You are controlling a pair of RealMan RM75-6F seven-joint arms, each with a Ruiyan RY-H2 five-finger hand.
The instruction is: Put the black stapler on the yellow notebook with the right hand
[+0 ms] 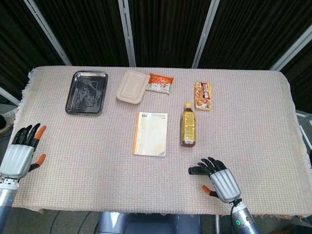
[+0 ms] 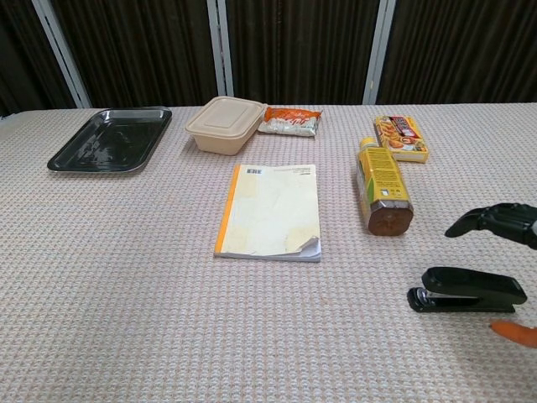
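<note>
The black stapler lies flat near the table's front right; in the head view only its left end shows past my fingers. My right hand hovers over it with fingers spread and holds nothing. In the chest view its dark fingers reach above the stapler and an orange thumb tip shows on the near side. The yellow notebook lies shut at the table's middle, left of the stapler. My left hand stays open at the left edge.
A tea bottle lies on its side between notebook and stapler. At the back stand a black tray, a beige lidded container, an orange snack packet and a yellow snack box.
</note>
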